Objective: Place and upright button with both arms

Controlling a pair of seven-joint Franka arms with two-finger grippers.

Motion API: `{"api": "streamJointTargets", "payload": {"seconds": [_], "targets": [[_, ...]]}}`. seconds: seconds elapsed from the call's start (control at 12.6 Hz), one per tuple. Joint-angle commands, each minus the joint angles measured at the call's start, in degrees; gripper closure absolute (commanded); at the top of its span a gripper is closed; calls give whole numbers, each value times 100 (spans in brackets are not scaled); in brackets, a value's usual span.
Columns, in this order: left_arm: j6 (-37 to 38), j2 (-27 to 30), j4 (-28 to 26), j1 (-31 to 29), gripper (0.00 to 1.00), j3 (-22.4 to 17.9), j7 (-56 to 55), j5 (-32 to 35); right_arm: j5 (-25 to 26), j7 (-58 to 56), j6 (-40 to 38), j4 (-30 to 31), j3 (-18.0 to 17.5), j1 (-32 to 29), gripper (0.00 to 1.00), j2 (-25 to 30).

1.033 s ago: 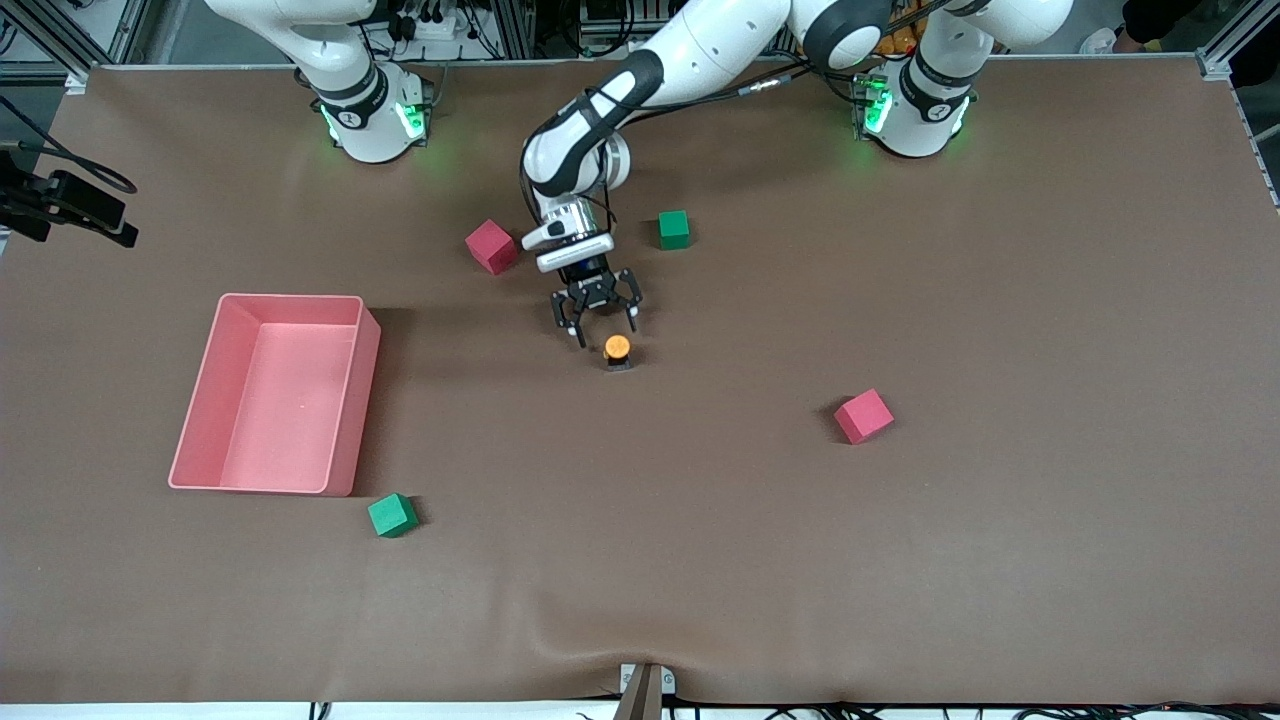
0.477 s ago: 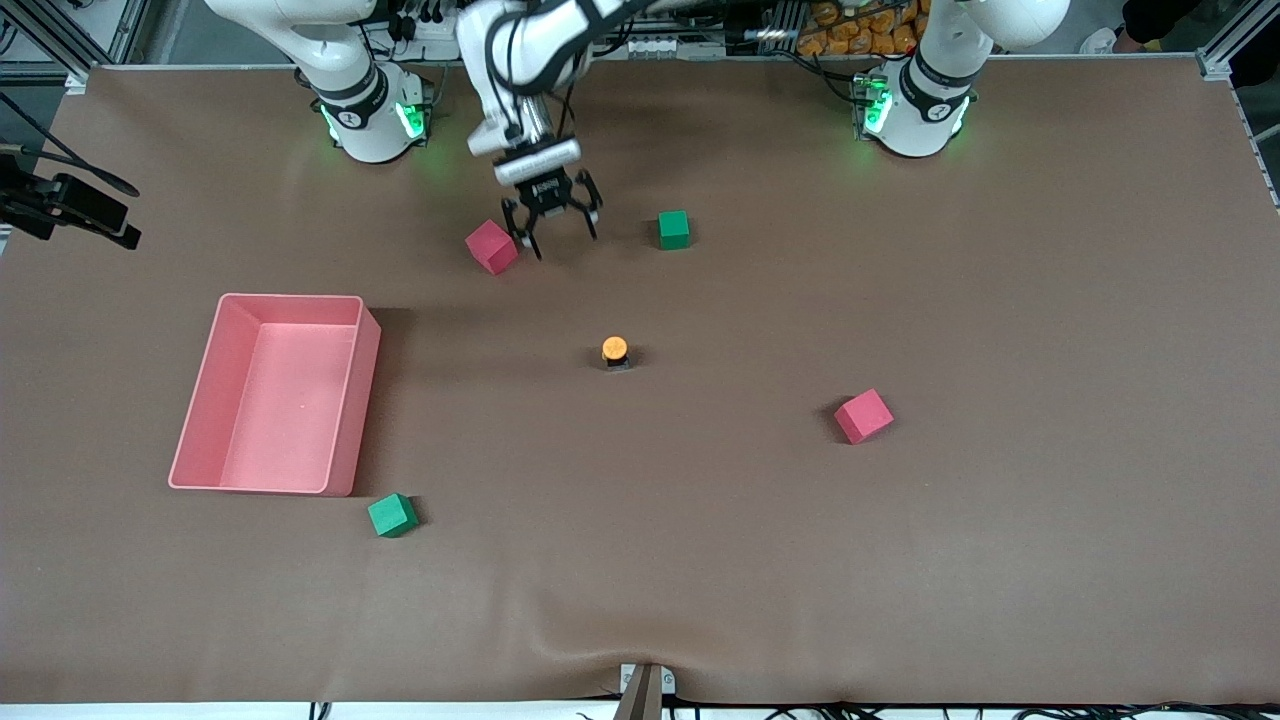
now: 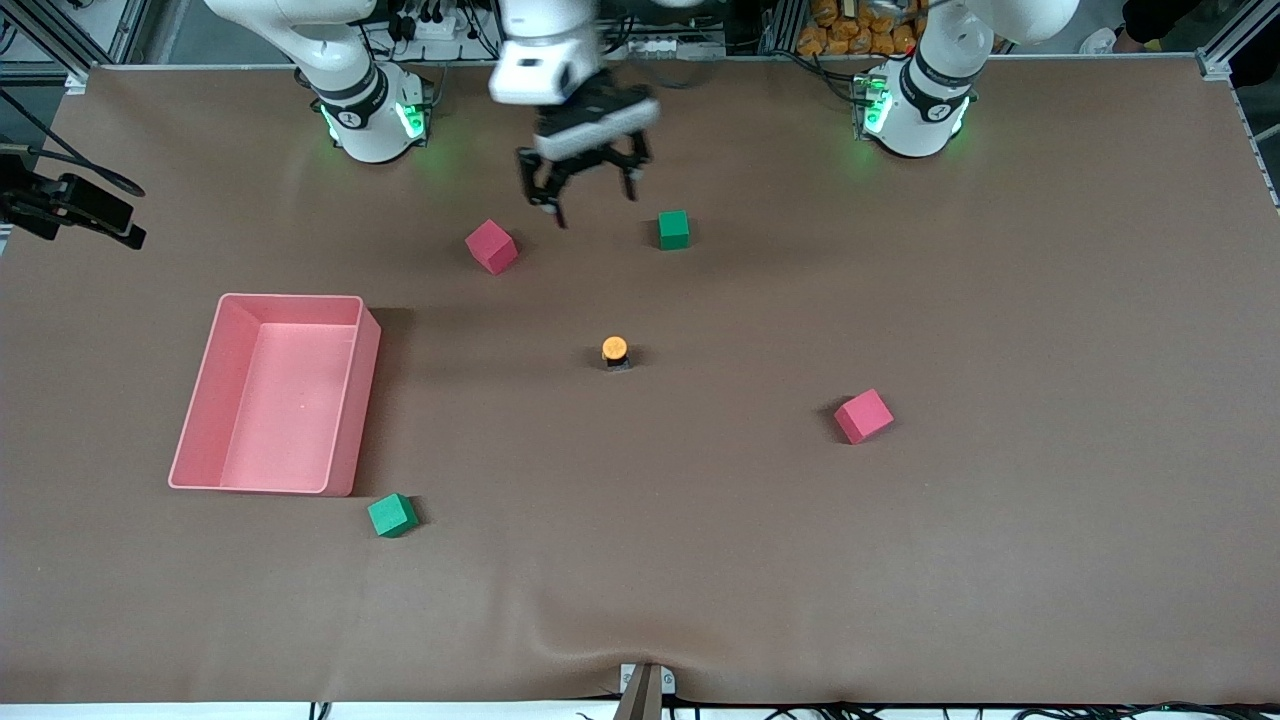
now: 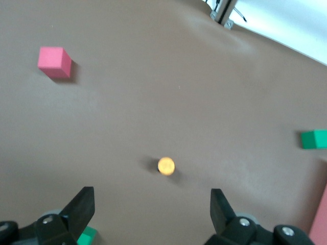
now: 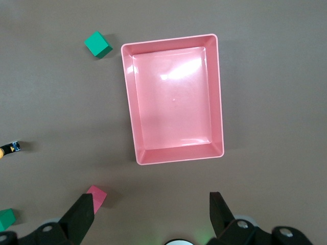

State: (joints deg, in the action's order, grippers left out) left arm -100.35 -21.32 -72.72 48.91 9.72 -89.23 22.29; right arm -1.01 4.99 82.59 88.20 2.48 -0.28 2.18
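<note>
Button [image 3: 615, 349] upright mid-surface, orange cap up, free of both claws.
Front: left claw [image 3: 588, 185] spread, empty, above the surface toward the bases. Left wrist: button [image 4: 166, 166] ahead between open fingers. Right wrist: right claw [image 5: 148, 217] apart, waiting over pink tray [image 5: 217, 97].

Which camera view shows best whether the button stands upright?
The front view: the button shows its orange cap on top and black body beneath, alone on the table. The left wrist view looks down on it, showing mostly the cap. The right wrist view catches only part of it at the picture's edge.
</note>
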Motion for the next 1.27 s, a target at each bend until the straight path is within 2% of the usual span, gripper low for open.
{"api": "streamJointTargets", "payload": {"seconds": [0.0, 0.16, 0.32, 0.56, 0.72, 1.03, 1.19], "targets": [[86, 487, -287, -941, 0, 82, 528, -444, -39, 46, -85, -119, 34, 80, 0, -59], [104, 602, -269, -1706, 0, 135, 992, -497, -31, 20, -85, -119, 34, 107, 0, -59], [453, 813, -278, -2462, 0, 118, 2290, -1005, -31, -24, -85, -119, 34, 116, 0, -59], [1016, 1129, -269, -3491, 0, 118, 4390, -1296, -31, -375, -94, -102, 42, 116, 0, -59], [1289, 1314, -278, -4071, 0, 118, 5385, -1524, -31, -385, -94, -93, 42, 116, 0, -59], [1833, 1560, -304, -4855, 0, 135, 6758, -1797, -31, -394, -138, -75, 42, 116, 0, -59], [2116, 1770, -496, -5145, 0, 126, 6997, -2121, -31, -394, -156, -75, 42, 116, 0, -59]]}}
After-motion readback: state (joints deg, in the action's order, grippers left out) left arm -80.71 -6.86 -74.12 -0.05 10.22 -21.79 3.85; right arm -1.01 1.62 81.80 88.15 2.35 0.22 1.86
